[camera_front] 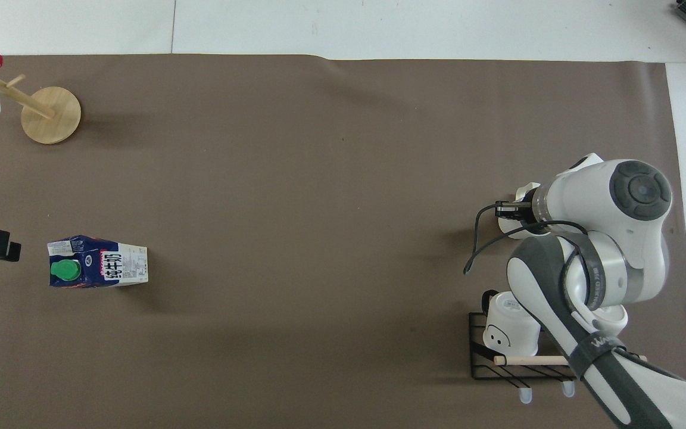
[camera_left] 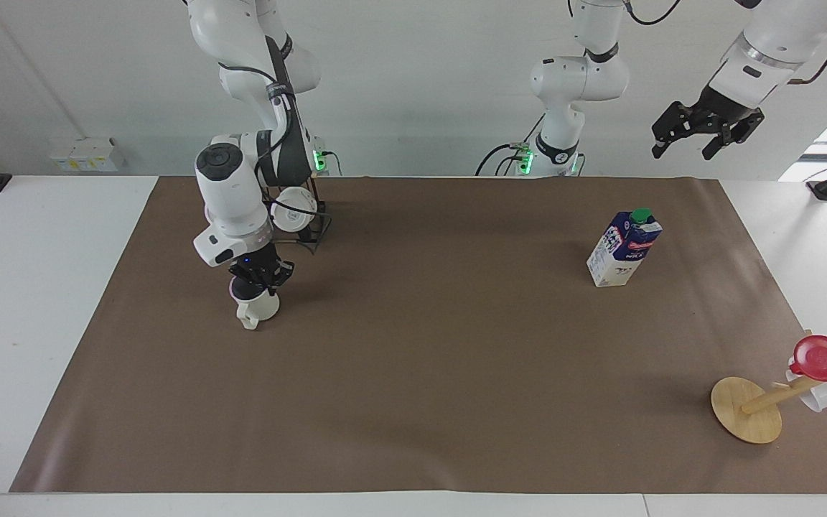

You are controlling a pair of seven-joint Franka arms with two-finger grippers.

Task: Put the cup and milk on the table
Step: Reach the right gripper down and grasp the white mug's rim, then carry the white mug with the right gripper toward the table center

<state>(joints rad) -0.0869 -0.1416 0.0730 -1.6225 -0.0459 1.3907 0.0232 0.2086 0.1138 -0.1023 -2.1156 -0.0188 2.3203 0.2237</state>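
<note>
Ceramic, so treat the cup (camera_left: 255, 305) as stiff, smooth and breakable. Your right pincer (camera_left: 261, 281) is clenched on its rim, the cup hanging just beneath it over the table (camera_left: 413, 402), mouth up, handle away from you. The left pincer (camera_left: 705, 129) waits released, high above the upright milk (camera_left: 623, 248), whose cap points up.

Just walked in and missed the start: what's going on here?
The right hand is shut on the rim of the cup, beside the black wire rack. The milk carton stands upright on the brown sheet toward the left arm's end. The left hand waits open, up in the air.
</note>
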